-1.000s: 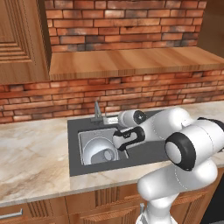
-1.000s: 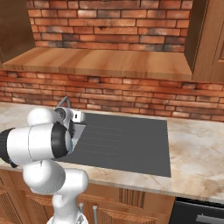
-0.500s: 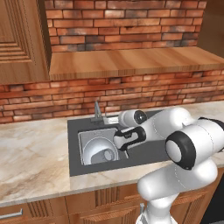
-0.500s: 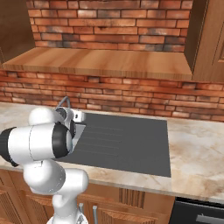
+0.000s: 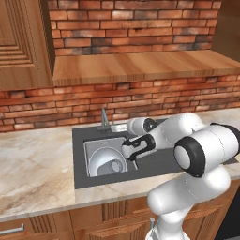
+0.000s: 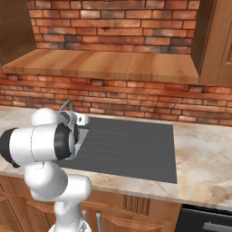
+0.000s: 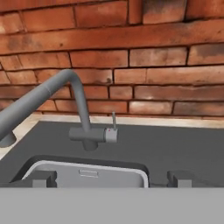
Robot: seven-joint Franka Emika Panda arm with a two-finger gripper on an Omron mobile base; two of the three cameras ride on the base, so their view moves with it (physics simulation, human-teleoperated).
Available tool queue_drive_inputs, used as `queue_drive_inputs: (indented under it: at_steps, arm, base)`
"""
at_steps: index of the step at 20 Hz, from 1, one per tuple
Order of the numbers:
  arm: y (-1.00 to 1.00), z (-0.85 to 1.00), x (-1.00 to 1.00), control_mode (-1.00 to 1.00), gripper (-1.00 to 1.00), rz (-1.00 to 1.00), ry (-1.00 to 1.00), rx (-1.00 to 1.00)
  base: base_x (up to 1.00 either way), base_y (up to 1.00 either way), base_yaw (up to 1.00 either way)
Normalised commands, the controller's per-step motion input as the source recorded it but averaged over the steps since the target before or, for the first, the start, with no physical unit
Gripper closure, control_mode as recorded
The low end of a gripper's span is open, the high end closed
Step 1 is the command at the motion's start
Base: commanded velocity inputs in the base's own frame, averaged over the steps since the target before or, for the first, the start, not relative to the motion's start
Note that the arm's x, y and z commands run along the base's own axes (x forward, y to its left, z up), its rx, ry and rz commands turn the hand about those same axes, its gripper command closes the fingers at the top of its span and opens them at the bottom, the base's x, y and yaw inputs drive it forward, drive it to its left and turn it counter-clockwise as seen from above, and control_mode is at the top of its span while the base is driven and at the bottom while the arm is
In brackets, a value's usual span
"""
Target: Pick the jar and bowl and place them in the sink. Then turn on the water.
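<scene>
The pale bowl [image 5: 102, 159] sits in the sink [image 5: 92, 145], and the small grey jar [image 5: 116, 166] rests inside the bowl at its right side. My gripper [image 5: 130, 150] hovers open over the basin's right part, holding nothing. In the hand view its two dark fingertips [image 7: 41, 178] stand wide apart at the bottom, gripper [image 7: 111, 178] facing the faucet [image 7: 81, 105]. The faucet's thin lever [image 7: 113, 121] stands upright on the base, straight ahead. No water runs from the spout. The faucet's arc [image 6: 68, 105] peeks over my arm in the right base view.
A dark grey surround [image 6: 131, 145] with drainer grooves stretches right of the basin. Marble counter [image 5: 37, 164] lies to both sides. The brick wall [image 7: 131, 65] rises close behind the faucet, with a wooden shelf [image 5: 140, 65] overhead.
</scene>
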Motion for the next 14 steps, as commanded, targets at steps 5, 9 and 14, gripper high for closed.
queue_drive_inputs:
  at_steps: [5,9,14]
  arm:
    - [0.00,0.00,0.21,-1.00,-1.00,0.00,-0.07,0.00]
    - [0.00,-0.02,0.21,-1.00,-1.00,0.00,-0.06,0.00]
    - [0.00,-0.07,0.16,-1.00,-1.00,0.00,-0.05,0.00]
  base:
    - [0.00,0.00,0.00]
    - [0.00,0.00,0.00]
    - [0.00,0.00,0.00]
